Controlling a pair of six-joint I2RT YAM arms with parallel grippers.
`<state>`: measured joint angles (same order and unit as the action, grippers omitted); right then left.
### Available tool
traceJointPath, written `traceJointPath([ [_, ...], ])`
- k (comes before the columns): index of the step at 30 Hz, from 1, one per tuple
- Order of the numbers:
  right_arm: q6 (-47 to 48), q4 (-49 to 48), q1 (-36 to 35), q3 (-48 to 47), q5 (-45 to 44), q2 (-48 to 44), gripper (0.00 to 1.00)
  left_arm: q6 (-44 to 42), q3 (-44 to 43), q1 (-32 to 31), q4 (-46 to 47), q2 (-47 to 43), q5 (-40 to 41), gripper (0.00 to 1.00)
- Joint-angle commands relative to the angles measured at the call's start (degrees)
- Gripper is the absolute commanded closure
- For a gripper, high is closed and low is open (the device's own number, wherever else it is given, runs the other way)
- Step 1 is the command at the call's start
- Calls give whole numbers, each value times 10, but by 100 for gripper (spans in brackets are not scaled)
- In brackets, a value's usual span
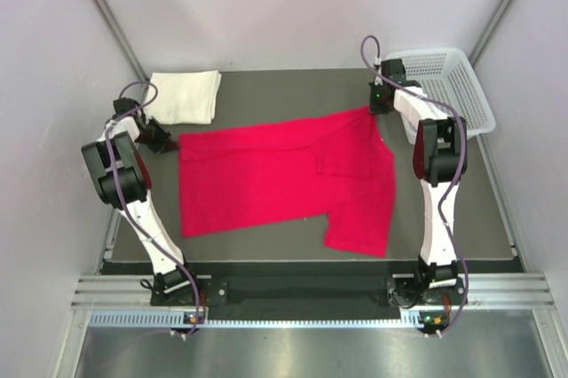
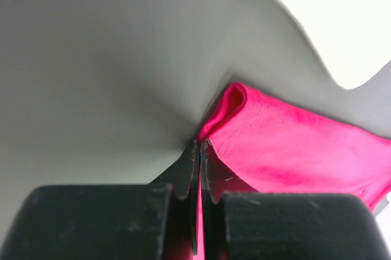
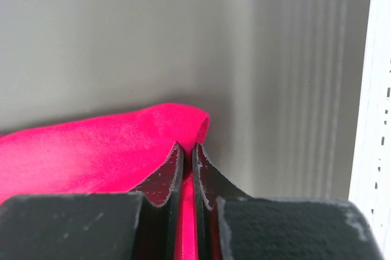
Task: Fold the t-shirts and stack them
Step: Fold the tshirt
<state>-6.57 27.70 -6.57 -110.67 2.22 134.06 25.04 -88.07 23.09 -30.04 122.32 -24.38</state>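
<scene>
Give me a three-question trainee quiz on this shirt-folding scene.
1. True or false: the white shirt lies folded at the far left of the table.
2. The left gripper is shut on: A) the white shirt, B) the red shirt, C) nothing.
3. Name the container beside the right gripper.
Key: 1 true; 2 B; 3 the white basket.
</scene>
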Motion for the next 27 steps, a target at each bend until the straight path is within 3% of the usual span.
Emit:
traceJointPath([
  [1,-12,-18,8,-34,-5,5,97,-10,-39,-2,23,25,46,100],
  [7,-24,-12,8,-38,-2,7,97,-14,-93,-2,-19,41,79,100],
  [9,-26,-1,8,-43,-4,7,90,-11,-97,-2,-42,40,90,100],
  [10,-27,6,8,-55,-9,9,87,-11,-97,-2,-49,37,97,82],
  [11,-27,22,8,-63,-12,11,79,-11,-91,-3,-55,28,101,73],
  [13,-27,38,8,-81,-20,9,73,-8,-79,-3,-69,13,122,62],
  [14,-27,52,8,-89,-20,4,65,-10,-65,-4,-73,-10,130,52],
  [16,-27,66,8,-95,-34,-5,57,-10,-47,-5,-82,-35,151,46],
  [20,-23,96,5,-87,-41,-39,46,-14,5,-9,-79,-121,149,46],
  [27,-44,128,-1,-14,-52,-150,40,18,113,-26,-50,-205,58,56],
])
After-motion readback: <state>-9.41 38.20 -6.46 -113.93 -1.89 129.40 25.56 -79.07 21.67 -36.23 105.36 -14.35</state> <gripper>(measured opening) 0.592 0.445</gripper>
